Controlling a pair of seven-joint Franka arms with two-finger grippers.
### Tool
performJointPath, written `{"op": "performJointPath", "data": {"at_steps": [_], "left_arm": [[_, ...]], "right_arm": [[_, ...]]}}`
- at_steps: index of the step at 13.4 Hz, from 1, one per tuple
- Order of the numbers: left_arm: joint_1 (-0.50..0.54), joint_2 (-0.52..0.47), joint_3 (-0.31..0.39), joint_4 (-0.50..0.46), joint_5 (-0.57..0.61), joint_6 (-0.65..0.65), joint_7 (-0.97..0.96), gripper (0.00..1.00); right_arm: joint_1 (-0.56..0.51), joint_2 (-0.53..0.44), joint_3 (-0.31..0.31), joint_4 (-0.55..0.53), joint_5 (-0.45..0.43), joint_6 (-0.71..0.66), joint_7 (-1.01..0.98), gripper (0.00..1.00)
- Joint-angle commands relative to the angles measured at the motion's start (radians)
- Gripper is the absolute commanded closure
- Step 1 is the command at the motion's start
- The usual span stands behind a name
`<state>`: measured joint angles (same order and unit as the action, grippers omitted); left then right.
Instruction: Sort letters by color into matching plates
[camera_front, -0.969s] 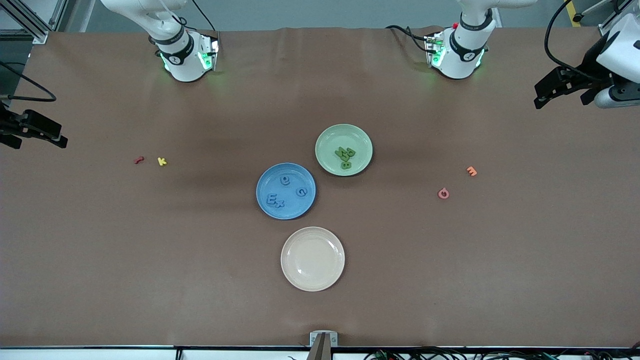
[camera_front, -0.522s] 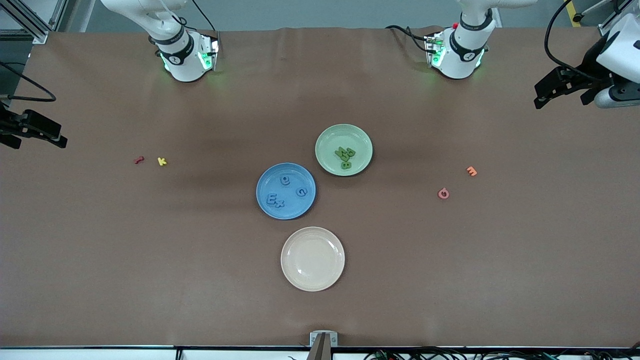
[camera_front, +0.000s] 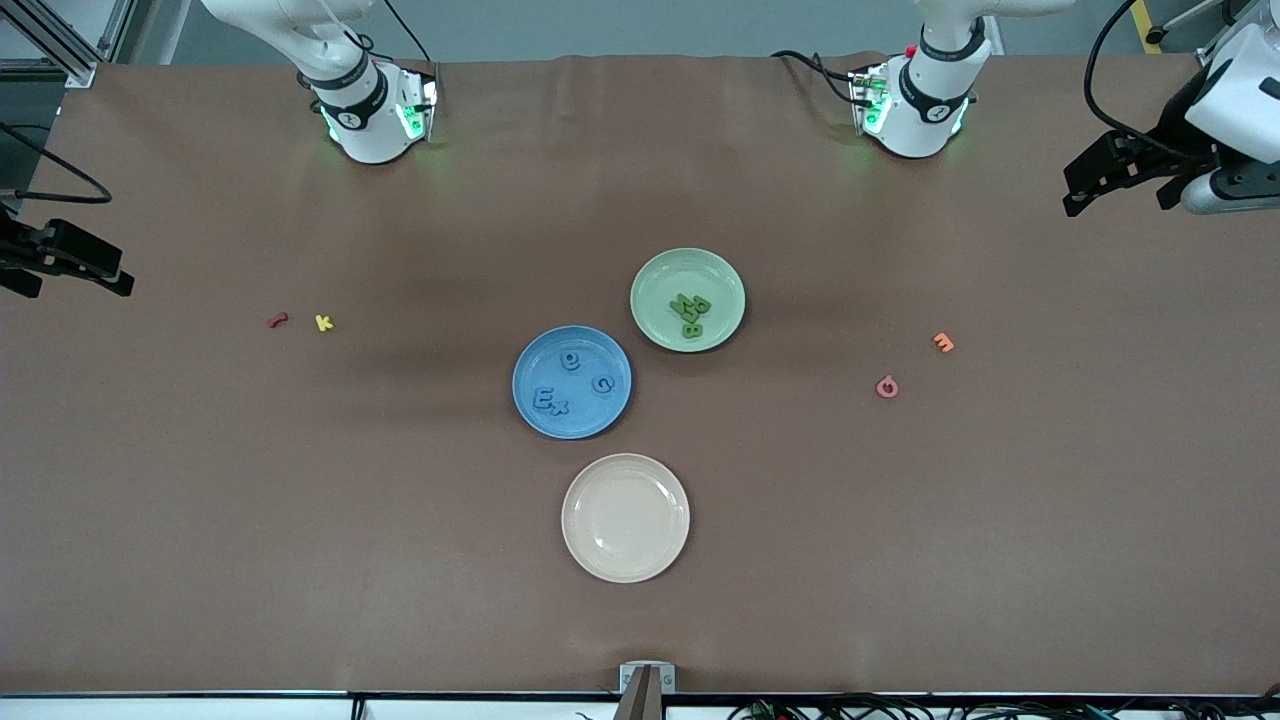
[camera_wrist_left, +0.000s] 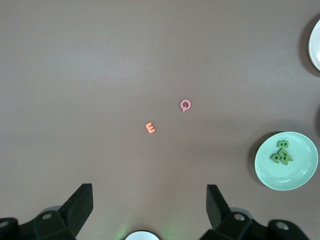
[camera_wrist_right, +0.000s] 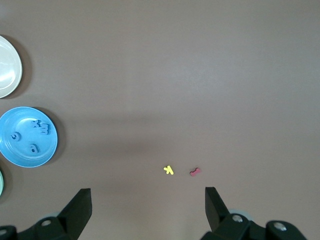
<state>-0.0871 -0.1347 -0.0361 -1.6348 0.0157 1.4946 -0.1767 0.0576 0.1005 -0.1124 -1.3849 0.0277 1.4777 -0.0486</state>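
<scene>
The left tool (camera_front: 1085, 190) has crept a tiny bit toward the middle since a moment ago, and nothing else has changed place. It hangs high over the left arm's end of the tabletop (camera_front: 300, 520), its two fingers (camera_wrist_left: 80, 205) wide apart and holding nothing. The right tool (camera_front: 80, 270) waits high over the right arm's end, fingers (camera_wrist_right: 80, 205) wide apart too, with nothing in them. In the middle of the tabletop sits the blue plate (camera_front: 530, 420) with four blue letters (camera_front: 570, 385) lying flat in it, a little spread out. Just beside it, farther from the front camera and toward the left arm's end, sits the green plate (camera_front: 655, 275). Four green letters (camera_front: 690, 312) lie in it in a small heap, touching each other. A cream plate (camera_front: 625, 560) sits nearer to the front camera than the blue plate, with nothing in it. Toward the left arm's end, an orange letter (camera_front: 943, 343) and a pink letter (camera_front: 886, 387) lie near each other on the bare tabletop, well apart from the plates. Toward the right arm's end, a red letter (camera_front: 278, 320) and a yellow letter (camera_front: 323, 322) lie close together.
</scene>
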Motion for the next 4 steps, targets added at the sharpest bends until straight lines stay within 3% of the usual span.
{"op": "performJointPath", "data": {"at_steps": [1, 4], "left_arm": [[-0.002, -0.002, 0.001, 0.024, -0.010, -0.008, 0.016, 0.00], [-0.002, -0.002, 0.001, 0.024, -0.010, -0.017, 0.016, 0.00]], "right_arm": [[-0.013, -0.005, 0.013, 0.010, -0.017, -0.010, -0.001, 0.00], [-0.013, -0.004, 0.013, 0.010, -0.017, -0.010, -0.001, 0.00]]}}
